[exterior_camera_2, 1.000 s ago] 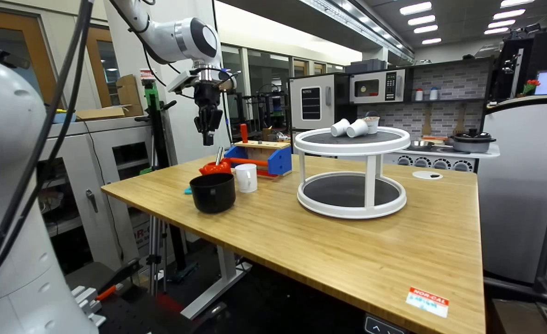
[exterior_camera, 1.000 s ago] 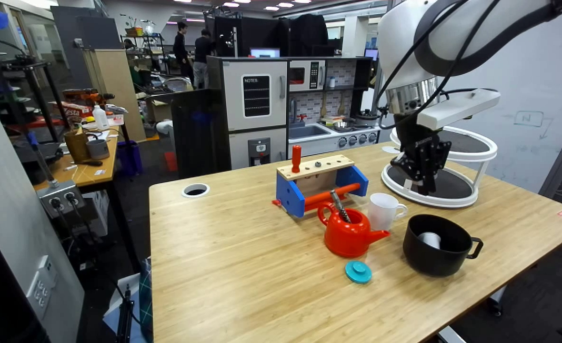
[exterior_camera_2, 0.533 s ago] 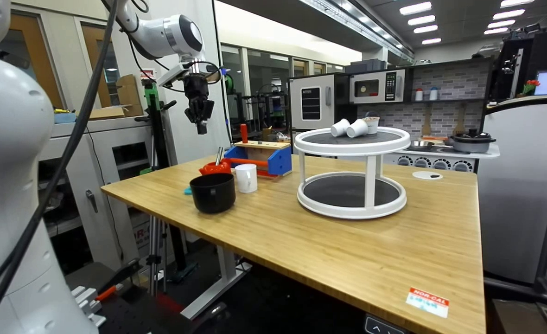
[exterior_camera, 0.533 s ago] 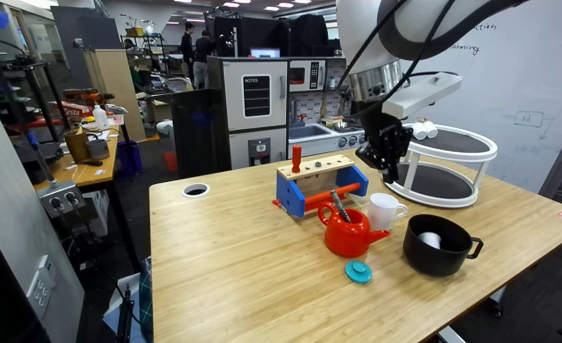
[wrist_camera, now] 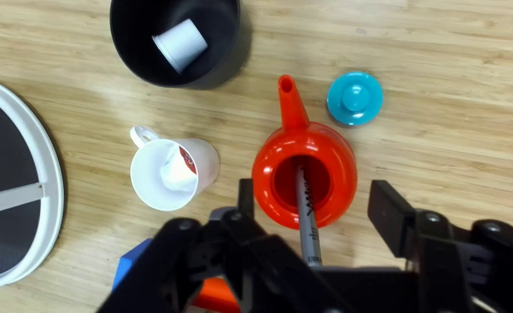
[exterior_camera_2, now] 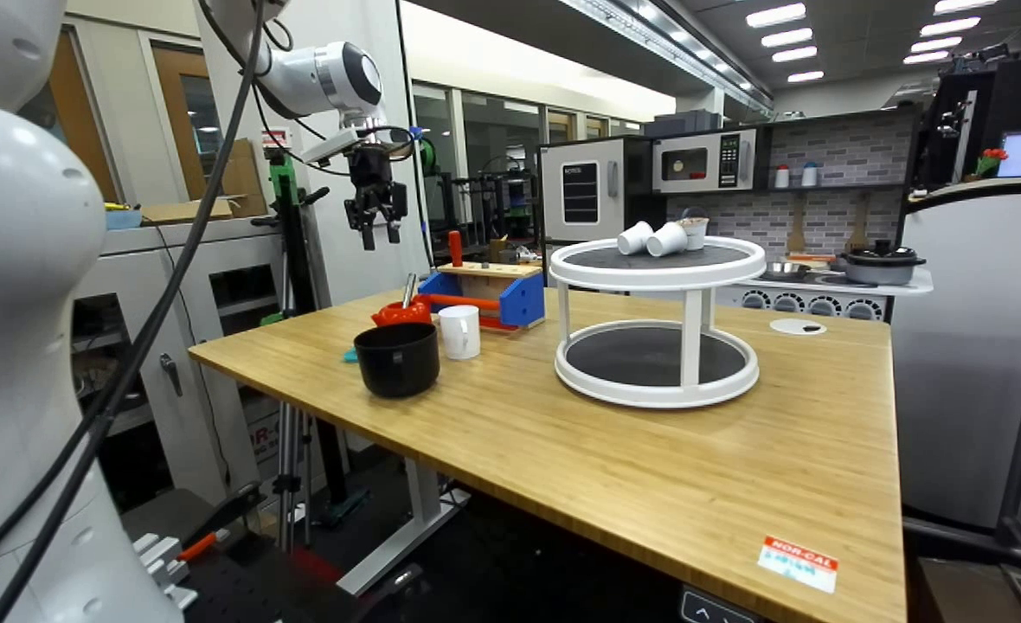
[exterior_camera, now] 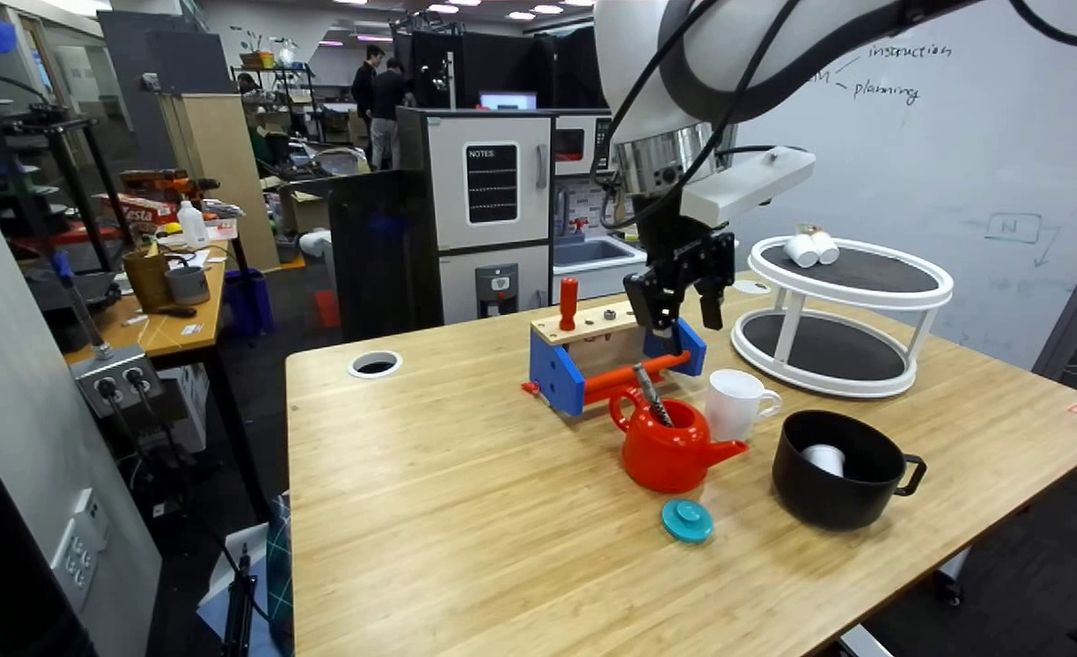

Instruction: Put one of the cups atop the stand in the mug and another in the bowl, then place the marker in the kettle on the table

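The arm [exterior_camera_2: 320,80] had glossy white, rounded links and dark grey joint bands. Near left, its thick lower column [exterior_camera_2: 35,381] showed small dimples. A silver collar [exterior_camera: 657,157] sat beside a flat white housing [exterior_camera: 756,184]. Black cables [exterior_camera_2: 186,260] ran alongside; the black, jointed jaws carried round metal screws [wrist_camera: 433,217].

The Panda arm [exterior_camera_2: 303,78] is held high, and its upright lower section [exterior_camera_2: 17,346] is seen along the edge of an exterior view. Beneath the white wrist [exterior_camera: 625,55], a silver collar [exterior_camera: 671,157] is fitted, with a pale housing [exterior_camera: 748,185] mounted at its side. The Robotiq claw [exterior_camera_2: 381,236] is pointed downward and suspended in the air; in all three views its two black fingers [wrist_camera: 391,217] are spread well apart.
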Controlling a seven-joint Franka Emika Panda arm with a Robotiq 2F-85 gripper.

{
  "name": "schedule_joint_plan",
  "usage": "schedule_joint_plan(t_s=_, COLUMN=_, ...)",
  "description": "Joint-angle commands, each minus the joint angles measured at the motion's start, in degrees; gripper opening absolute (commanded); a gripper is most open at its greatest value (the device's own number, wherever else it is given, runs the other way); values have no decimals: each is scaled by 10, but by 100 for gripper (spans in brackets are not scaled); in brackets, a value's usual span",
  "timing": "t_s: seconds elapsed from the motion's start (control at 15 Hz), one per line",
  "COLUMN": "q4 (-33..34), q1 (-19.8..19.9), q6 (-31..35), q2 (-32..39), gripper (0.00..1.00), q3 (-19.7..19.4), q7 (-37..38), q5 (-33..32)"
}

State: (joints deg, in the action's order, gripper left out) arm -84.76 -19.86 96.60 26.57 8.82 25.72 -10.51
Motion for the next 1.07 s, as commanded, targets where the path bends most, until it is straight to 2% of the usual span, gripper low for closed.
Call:
schedule_joint_plan(t_s=0.0, q4=64, q1=-20, q6=-26, q2=34, gripper=98, q3=-11, q7=-3, q5=-22)
schedule_joint_plan(t_s=0.2, q4=72, q1=-28, q6=-23, q2=41, gripper=100, q3=-15, q7=1, q5=-32)
schedule_joint_plan(t_s=0.47, q4=77, q1=-22, q6=-14, q2=56, gripper=100, q3=-10, q7=1, q5=5)
schedule_joint_plan(t_s=1.0, q4=136, q1=-18, q6=-65, q2=106, gripper=100, q3=-40, q7=21, q5=19)
